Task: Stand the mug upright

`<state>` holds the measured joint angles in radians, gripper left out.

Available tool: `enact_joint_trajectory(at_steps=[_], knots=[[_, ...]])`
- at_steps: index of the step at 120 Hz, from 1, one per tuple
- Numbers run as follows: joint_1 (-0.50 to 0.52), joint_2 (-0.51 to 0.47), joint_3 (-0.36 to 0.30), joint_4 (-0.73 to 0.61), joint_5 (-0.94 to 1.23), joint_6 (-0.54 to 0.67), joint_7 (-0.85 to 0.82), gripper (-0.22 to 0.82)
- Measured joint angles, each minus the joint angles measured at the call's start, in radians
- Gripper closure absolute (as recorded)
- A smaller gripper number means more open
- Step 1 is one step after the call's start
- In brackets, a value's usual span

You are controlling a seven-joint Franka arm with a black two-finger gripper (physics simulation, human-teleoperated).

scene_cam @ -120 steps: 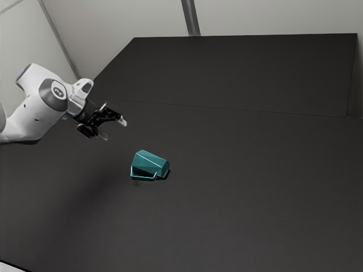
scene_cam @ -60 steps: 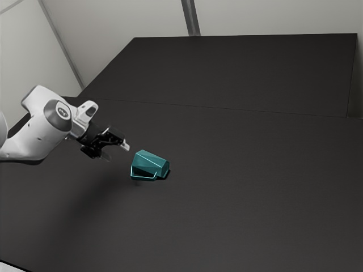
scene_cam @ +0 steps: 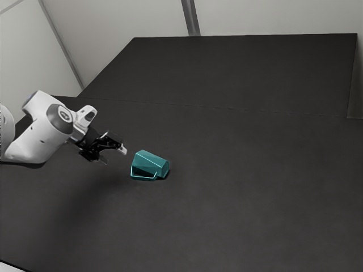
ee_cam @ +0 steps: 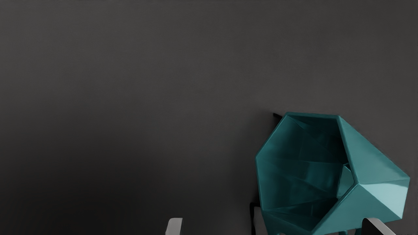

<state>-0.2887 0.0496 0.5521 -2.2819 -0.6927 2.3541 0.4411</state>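
While the faceted teal mug (scene_cam: 150, 164) with the angular handle lies on its side on the smooth, dark grey tabletop (scene_cam: 255, 181), the black two-finger gripper (scene_cam: 113, 156) hangs near the mug, on its exterior view's left, fingers spread wide. The mug's open mouth faces the gripper.

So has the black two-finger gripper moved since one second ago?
Yes: in the exterior view, the gripper is lower and nearer the teal faceted mug.
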Motion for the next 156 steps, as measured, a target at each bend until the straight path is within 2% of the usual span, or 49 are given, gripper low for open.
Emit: enact_joint_trajectory(at_steps=[156], knots=[[-0.062,0.108,-0.069,0.063,-0.129,0.035,0.047,0.13]])
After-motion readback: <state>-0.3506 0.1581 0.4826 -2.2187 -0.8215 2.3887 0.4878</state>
